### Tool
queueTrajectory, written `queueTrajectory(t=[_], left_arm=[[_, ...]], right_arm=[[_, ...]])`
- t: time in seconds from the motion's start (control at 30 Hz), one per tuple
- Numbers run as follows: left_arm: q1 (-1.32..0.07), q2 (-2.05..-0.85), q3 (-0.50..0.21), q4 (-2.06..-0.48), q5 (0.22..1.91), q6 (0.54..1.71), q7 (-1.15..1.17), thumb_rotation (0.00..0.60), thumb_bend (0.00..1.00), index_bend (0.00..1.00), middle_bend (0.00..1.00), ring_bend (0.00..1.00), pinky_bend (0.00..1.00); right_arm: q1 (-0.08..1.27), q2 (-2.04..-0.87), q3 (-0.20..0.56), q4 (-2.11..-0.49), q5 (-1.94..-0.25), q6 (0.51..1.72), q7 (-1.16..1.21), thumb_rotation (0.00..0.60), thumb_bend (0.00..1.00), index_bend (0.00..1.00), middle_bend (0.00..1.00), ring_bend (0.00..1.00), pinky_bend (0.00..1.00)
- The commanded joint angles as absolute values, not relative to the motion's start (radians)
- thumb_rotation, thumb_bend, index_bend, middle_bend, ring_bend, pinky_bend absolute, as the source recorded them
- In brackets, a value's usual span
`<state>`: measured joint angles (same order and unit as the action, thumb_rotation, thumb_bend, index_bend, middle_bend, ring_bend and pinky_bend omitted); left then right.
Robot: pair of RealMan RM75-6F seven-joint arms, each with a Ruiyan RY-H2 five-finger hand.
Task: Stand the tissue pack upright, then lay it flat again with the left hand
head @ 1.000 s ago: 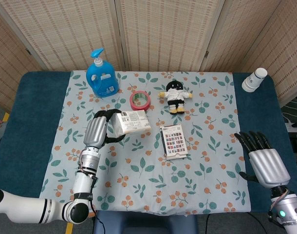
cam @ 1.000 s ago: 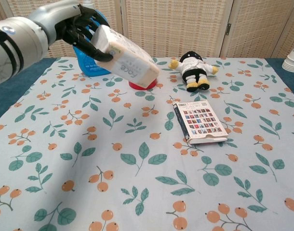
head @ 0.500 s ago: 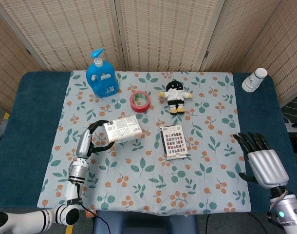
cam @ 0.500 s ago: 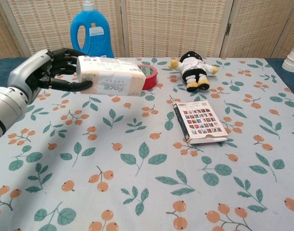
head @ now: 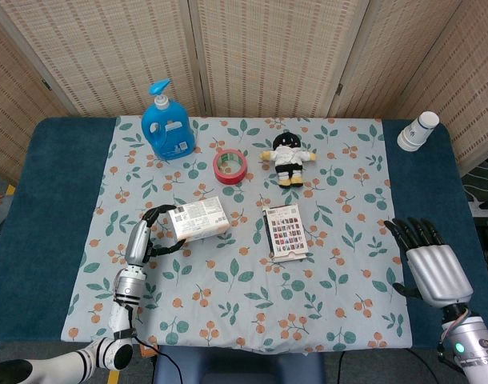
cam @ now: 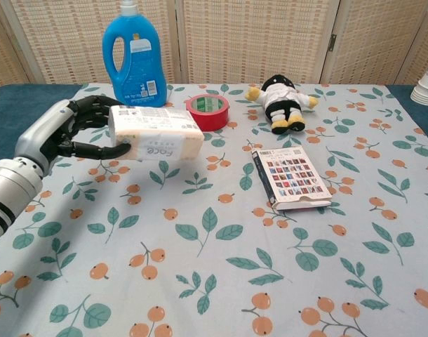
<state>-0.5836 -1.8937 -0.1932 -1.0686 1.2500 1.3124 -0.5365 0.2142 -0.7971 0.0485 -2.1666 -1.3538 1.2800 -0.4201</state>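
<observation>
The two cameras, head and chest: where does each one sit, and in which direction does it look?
Head view: sits high, looks steeply down on the whole table; shows the left robot hand holding the tissue pack and the right robot hand.
Chest view: sits low, looks forward across the cloth toward the screen; shows only the left robot hand.
Shared: pack, bottle, tape, doll, booklet.

White tissue pack (cam: 156,133) – lying lengthwise, gripped at its left end
</observation>
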Motion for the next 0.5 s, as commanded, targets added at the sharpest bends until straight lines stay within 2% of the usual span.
queueTrajectory(t=[0.03, 0.5], left_arm=[[-0.568, -1.922, -0.193, -1.016, 1.264, 1.297, -0.564, 0.600, 0.27, 0.36, 0.49, 0.21, 0.14], [-0.532, -1.970, -0.215, -0.925, 1.281, 1.267, -0.616, 0.600, 0.27, 0.36, 0.49, 0.21, 0.14]], right_arm=[[0.215, -0.798, 0.048, -2.166, -1.353, 1.281, -0.421, 0.600, 0.07, 0.04, 0.06, 0.00, 0.03], [0.222, -0.803, 0.050, -2.157, -1.334, 1.276, -0.421, 0.600, 0.07, 0.04, 0.06, 0.00, 0.03]])
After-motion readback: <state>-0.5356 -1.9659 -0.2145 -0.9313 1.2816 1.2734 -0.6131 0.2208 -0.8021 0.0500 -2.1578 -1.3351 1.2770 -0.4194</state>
